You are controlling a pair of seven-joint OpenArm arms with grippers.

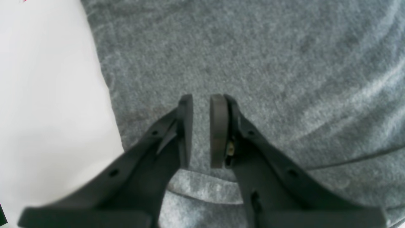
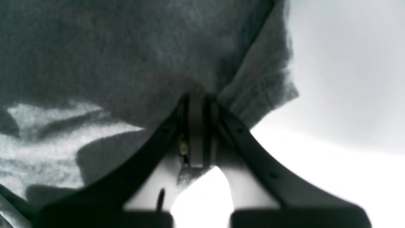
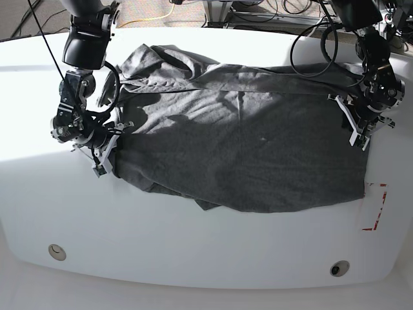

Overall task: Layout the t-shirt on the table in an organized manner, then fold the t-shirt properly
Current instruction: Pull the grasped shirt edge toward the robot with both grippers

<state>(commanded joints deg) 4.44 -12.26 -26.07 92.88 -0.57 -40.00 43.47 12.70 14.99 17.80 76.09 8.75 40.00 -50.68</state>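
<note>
The dark grey t-shirt [image 3: 239,142] lies spread across the white table [image 3: 193,245], wrinkled, with a fold bunched at its back edge. At the shirt's left edge in the base view, my right gripper [image 3: 106,158] is shut on the cloth. In the right wrist view its fingertips [image 2: 196,96] pinch the t-shirt [image 2: 110,47] by a hemmed edge, above the table [image 2: 348,95]. My left gripper [image 3: 361,132] is at the shirt's right edge. In the left wrist view it [image 1: 201,98] stands narrowly open just over the t-shirt [image 1: 253,47], with the table [image 1: 47,95] bare to its left.
A red-tape rectangle mark [image 3: 374,206] sits on the table just right of the shirt's front corner. Two round grommet holes [image 3: 57,251] [image 3: 339,267] lie near the front edge. Cables [image 3: 310,45] hang behind the arm on the right of the base view.
</note>
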